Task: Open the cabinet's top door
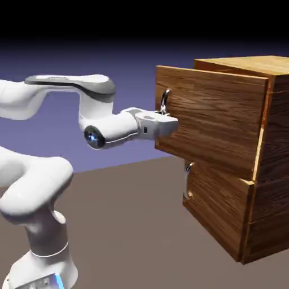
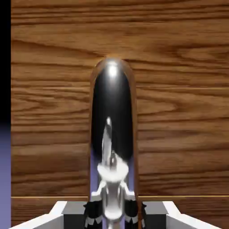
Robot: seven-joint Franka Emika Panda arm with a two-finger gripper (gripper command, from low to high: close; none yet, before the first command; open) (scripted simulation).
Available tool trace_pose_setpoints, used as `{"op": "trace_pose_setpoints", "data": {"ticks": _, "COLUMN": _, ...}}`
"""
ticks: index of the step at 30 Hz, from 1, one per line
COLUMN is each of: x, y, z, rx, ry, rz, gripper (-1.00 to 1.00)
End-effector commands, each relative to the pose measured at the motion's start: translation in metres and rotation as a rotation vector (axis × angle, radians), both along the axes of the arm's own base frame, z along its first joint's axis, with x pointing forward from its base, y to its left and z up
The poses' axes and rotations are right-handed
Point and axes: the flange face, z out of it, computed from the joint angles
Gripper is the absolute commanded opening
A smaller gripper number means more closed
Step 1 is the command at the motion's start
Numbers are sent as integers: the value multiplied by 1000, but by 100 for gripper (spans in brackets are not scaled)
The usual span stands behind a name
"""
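Observation:
The brown wood-grain cabinet (image 1: pixel 274 141) stands at the exterior view's right. Its top door (image 1: pixel 214 118) juts out toward the arm, further forward than the panel below. A curved silver handle (image 1: pixel 164 100) sits at the door's left edge. My gripper (image 1: pixel 169 119) reaches in level from the left and is shut on that handle. In the hand view the shiny handle (image 2: pixel 112 116) runs up the middle over the top door's wood (image 2: pixel 179 112). My gripper (image 2: pixel 112 214) clamps the handle's lower end, with a dark finger pad (image 2: pixel 91 214) on each side.
The lower panel (image 1: pixel 220 209) sits further back, with its own small metal handle (image 1: pixel 187 182) at its left edge. The brown table (image 1: pixel 130 226) spreads under the arm. The robot's white base and elbow (image 1: pixel 34 197) fill the lower left.

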Motion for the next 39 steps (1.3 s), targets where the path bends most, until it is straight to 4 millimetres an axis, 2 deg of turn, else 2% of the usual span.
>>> {"op": "trace_pose_setpoints", "data": {"ticks": 1, "x": -4, "y": -6, "z": 0, "rx": 0, "ry": 0, "rz": 20, "gripper": -100}}
{"op": "trace_pose_setpoints", "data": {"ticks": 14, "x": -45, "y": -84, "z": 0, "rx": 0, "ry": 0, "rz": 279, "gripper": -100}}
{"op": "trace_pose_setpoints", "data": {"ticks": 22, "x": -62, "y": -142, "z": 0, "rx": 0, "ry": 0, "rz": 459, "gripper": -100}}
{"op": "trace_pose_setpoints", "data": {"ticks": 31, "x": -67, "y": -213, "z": 0, "rx": 0, "ry": 0, "rz": 667, "gripper": -100}}
{"op": "trace_pose_setpoints", "data": {"ticks": 39, "x": -59, "y": -277, "z": 0, "rx": 0, "ry": 0, "rz": 858, "gripper": -100}}
